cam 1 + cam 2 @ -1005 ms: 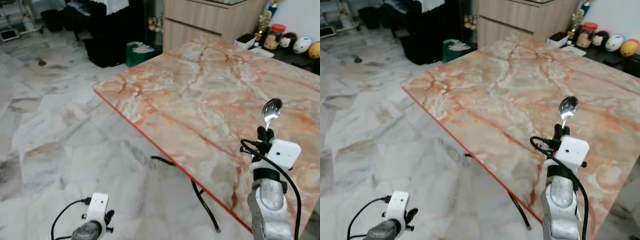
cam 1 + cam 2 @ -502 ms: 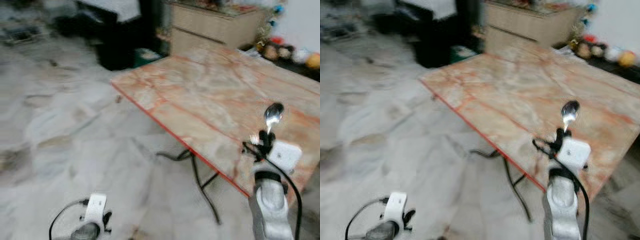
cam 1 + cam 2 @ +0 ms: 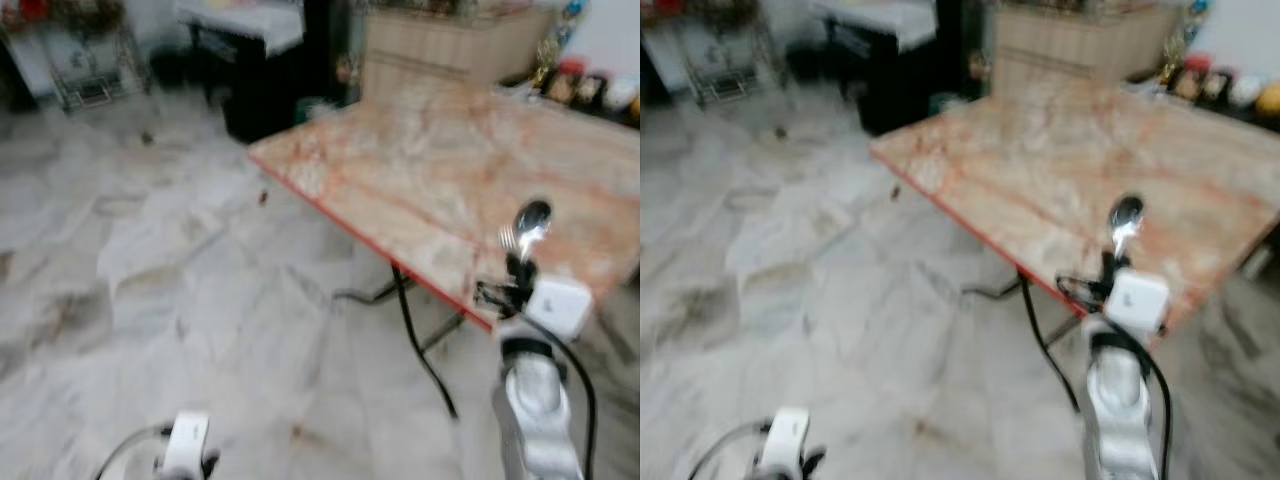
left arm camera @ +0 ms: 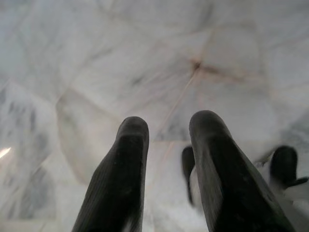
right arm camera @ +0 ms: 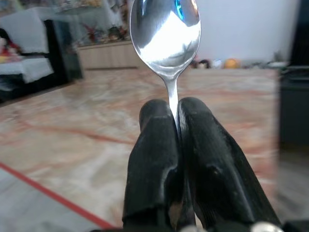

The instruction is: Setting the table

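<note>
**Spoon carried upright toward the marble table**

The right gripper [image 5: 176, 121] is shown raised at the near edge of the table [image 3: 430, 160], its two black fingers pressed together on the handle of a spoon [image 3: 530, 222]. The spoon's long axis is held nearly vertical, bowl uppermost, so that the bowl stands directly above the jaws. In the right wrist view the polished bowl [image 5: 165, 30] is seen against the pale wall beyond the pinkish, veined tabletop, which extends ahead of and below the fingers; the red-edged rim is crossed just beneath them. The placement surface thus lies forward of the right arm, which is the nearer one.

The left gripper [image 4: 169, 154] hangs low over the pale marble floor [image 3: 150, 290], with its fingers spread and nothing between them.

The head views are blurred. A wooden cabinet [image 3: 440, 50] is visible behind the table, small ornaments [image 3: 1230, 90] beside its far corner, and dark furniture [image 3: 260, 80] further left. The tabletop appears bare except for a fork, and nothing is judged to obstruct a forward lowering of the spoon.
</note>
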